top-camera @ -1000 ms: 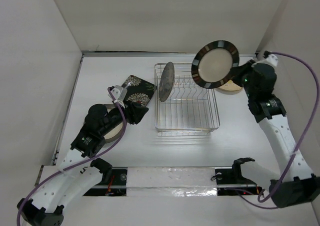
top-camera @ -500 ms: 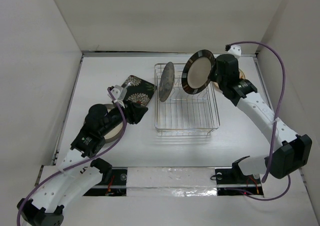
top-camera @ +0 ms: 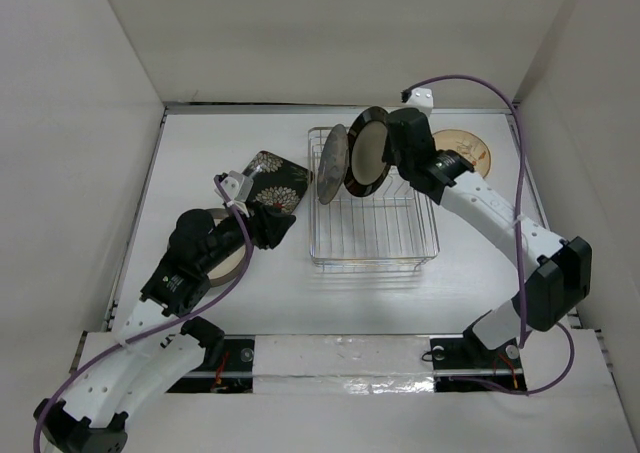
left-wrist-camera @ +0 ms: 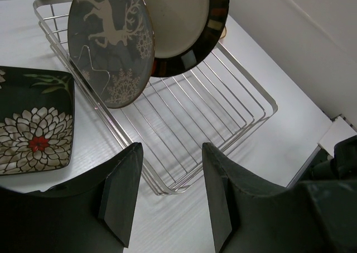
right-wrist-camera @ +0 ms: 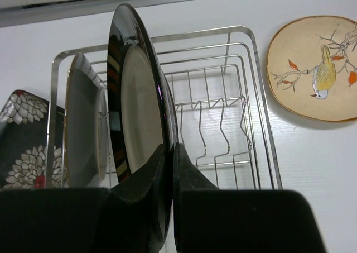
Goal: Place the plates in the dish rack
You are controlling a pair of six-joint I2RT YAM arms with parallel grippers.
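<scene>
The chrome wire dish rack (top-camera: pixel 375 235) stands mid-table. The dark grey deer plate (top-camera: pixel 332 163) stands upright at its left end. My right gripper (top-camera: pixel 392 155) is shut on the rim of a cream-centred brown-rimmed plate (top-camera: pixel 366 151), holding it on edge just right of the deer plate, over the rack. In the right wrist view the held plate (right-wrist-camera: pixel 136 96) is next to the deer plate (right-wrist-camera: pixel 83 124). My left gripper (top-camera: pixel 281 224) is open and empty, left of the rack. The black square flower plate (top-camera: pixel 270 178) lies flat behind it.
The tan plate with a bird on a sprig (top-camera: pixel 462 151) lies flat right of the rack. Another cream, brown-rimmed plate (top-camera: pixel 232 258) lies partly under my left arm. White walls enclose the table on three sides.
My right arm has swung left with the brown-rimmed plate, from the back right corner to over the rack, turning it edge-on beside the deer plate. The left arm has not moved.
</scene>
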